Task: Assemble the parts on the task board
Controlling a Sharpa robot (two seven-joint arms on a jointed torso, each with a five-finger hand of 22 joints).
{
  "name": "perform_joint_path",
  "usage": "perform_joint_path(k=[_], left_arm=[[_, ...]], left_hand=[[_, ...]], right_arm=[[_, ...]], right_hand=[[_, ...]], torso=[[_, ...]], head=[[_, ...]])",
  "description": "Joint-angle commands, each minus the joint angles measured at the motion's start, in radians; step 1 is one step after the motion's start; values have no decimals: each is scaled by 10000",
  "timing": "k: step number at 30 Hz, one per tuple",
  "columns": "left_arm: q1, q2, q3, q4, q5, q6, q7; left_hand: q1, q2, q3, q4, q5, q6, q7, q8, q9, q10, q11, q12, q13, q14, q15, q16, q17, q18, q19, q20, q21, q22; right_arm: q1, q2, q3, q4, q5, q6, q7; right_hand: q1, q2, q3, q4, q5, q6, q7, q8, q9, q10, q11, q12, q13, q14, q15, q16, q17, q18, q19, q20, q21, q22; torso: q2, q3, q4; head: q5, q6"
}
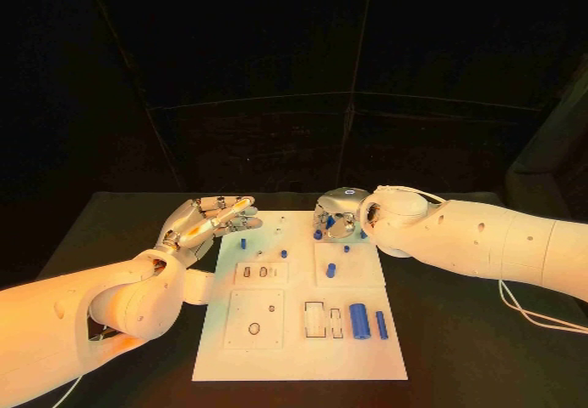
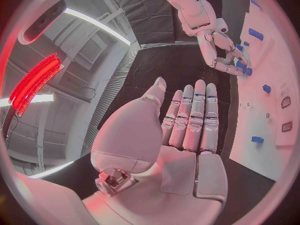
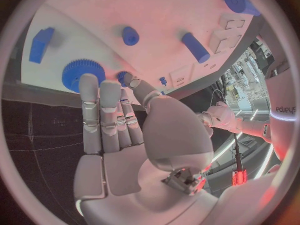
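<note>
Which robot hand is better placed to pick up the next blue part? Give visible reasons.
Probably the right robot hand: its fingers hang over the task board beside the blue gear. The left robot hand hovers part-open high over the board's left edge.

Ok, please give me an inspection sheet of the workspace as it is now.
Surface: black table.
Job's things: white task board with blue parts; two blue cylinders lie near its right edge; a blue gear at the right hand's fingertips.
Clutter: nothing seen.
Hands: left hand part-open high over the board's left edge; right hand over the board's far end, grasp unclear.
Cables: white cable under the right arm.
Surroundings: dark.
</note>
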State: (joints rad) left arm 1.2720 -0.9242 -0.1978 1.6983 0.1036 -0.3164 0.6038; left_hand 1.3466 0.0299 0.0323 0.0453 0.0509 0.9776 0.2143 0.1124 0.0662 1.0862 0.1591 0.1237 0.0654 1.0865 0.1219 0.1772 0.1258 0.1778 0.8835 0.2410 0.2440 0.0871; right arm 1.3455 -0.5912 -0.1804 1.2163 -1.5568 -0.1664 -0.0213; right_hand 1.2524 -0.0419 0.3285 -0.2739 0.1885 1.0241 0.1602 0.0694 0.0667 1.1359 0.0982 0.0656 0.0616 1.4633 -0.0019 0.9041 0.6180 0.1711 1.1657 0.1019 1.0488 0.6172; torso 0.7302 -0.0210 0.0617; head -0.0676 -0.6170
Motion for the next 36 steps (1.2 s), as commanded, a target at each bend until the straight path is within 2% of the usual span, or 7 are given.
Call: perform_joint_path(k=[1,9,10,21,25,29,36], left_arm=[[16,-3,8,47,-81,167,39],[16,-14,8,68,-81,184,25],[17,-20,8,73,-81,185,18],[18,-11,8,60,-81,217,-21],[18,-3,8,45,-81,227,-34],[18,-14,8,44,-81,231,-53],[18,-36,8,43,-81,241,-84]], left_hand=[[-36,67,-19,-56,-13,22,42,-65,-16,-48,43,-30,-16,59,34,-35,-7,74,41,13,-65,-17],[-51,73,-27,-67,-13,19,50,-83,-17,-51,49,-52,-17,60,38,-54,-10,72,48,14,-76,-26],[-51,73,-27,-67,-13,19,50,-83,-17,-51,49,-52,-17,60,38,-54,-10,72,48,14,-76,-26],[-62,79,-31,-74,-14,17,54,-94,-17,-53,53,-67,-17,60,41,-68,-13,71,51,16,-84,-34],[-67,81,-34,-79,-13,16,56,-101,-17,-55,55,-76,-17,59,43,-76,-14,70,52,17,-90,-38],[-67,81,-34,-79,-13,16,56,-101,-17,-55,55,-76,-17,59,43,-76,-14,70,52,17,-90,-38],[-67,81,-34,-79,-13,16,56,-101,-17,-55,55,-76,-17,59,43,-76,-14,70,52,17,-90,-38]], right_arm=[[26,30,8,-23,-144,275,-54],[26,98,8,-111,-145,236,14],[26,105,9,-117,-141,209,33],[26,158,11,-139,-58,156,121],[26,173,12,-154,-27,101,153],[26,143,12,-102,10,-232,203],[26,31,18,96,305,-1022,246]], right_hand=[[-112,16,73,6,-29,-42,29,-41,-1,-73,-8,0,9,226,33,212,209,-82,101,27,148,197],[-191,82,202,89,23,28,58,-31,3,-7,1,8,9,254,51,833,843,-167,283,41,595,792],[-225,115,274,131,56,58,67,-32,3,29,4,9,8,272,57,1127,1158,-215,396,46,824,1118],[-318,179,469,269,47,152,66,-21,8,155,-6,21,12,257,62,1682,1698,-288,533,56,1243,1663],[-187,406,781,344,-282,500,-36,107,58,547,-111,135,44,240,-21,1998,1988,-320,600,10,1493,1972],[3,608,1105,376,-639,946,-161,288,133,1040,-271,278,92,243,-123,2309,2306,-385,739,-81,1800,2415],[-50,570,1216,494,-615,1177,-250,357,179,1323,-363,304,110,231,-194,2519,2494,-433,822,-151,2026,2725]], torso=[[80,12,21],[148,19,43],[172,22,49],[269,27,67],[295,43,76],[313,43,68],[324,42,55]], head=[[-3,17],[3,-14],[-11,-7],[-23,-30],[-15,-42],[-1,-43],[43,22]])
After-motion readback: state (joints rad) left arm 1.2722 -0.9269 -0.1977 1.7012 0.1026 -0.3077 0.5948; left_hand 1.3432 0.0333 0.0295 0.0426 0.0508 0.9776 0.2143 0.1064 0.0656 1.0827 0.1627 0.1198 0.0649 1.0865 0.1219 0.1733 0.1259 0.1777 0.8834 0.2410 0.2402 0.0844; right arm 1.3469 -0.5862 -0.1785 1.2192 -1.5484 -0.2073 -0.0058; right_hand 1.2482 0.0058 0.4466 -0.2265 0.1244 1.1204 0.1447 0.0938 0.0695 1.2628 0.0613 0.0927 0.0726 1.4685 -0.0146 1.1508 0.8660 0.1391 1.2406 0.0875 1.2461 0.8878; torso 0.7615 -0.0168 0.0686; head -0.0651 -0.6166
